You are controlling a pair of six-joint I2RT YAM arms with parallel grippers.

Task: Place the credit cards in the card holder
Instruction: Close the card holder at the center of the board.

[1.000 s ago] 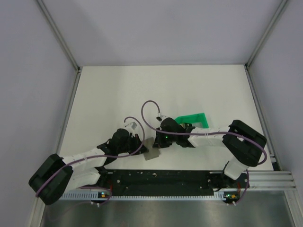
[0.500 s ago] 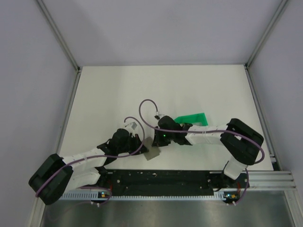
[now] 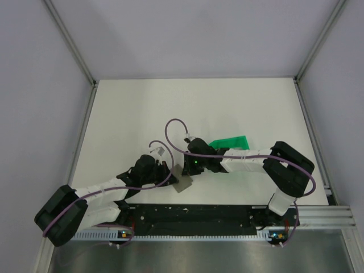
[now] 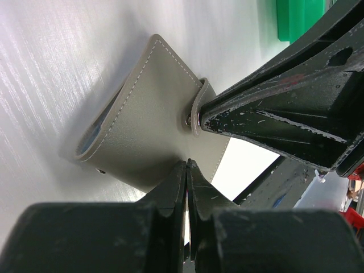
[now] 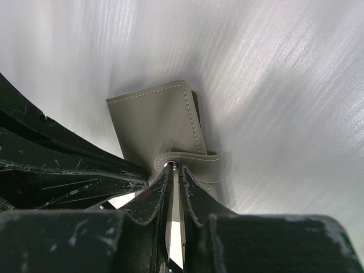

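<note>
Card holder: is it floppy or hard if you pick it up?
Probably bendy: the card holder looks like soft stitched leather, its open side bowed. Likely light and grippy, being thin and matte. Its snap strap may flop.

The left arm (image 3: 102, 189) and the right arm (image 3: 245, 162) are being shown as white tubular links joined by bulky, rounded black joint housings. A thin purple cable (image 3: 170, 129) is being carried above each wrist, ending in a small white connector. A green light (image 3: 195, 161) is being displayed on the right wrist. The fingers (image 4: 170, 196) of the left gripper (image 4: 186, 165) are being seen as matte black wedges, and those of the right gripper (image 5: 173, 167) are being marked by pale scuffs and scratches.
</note>
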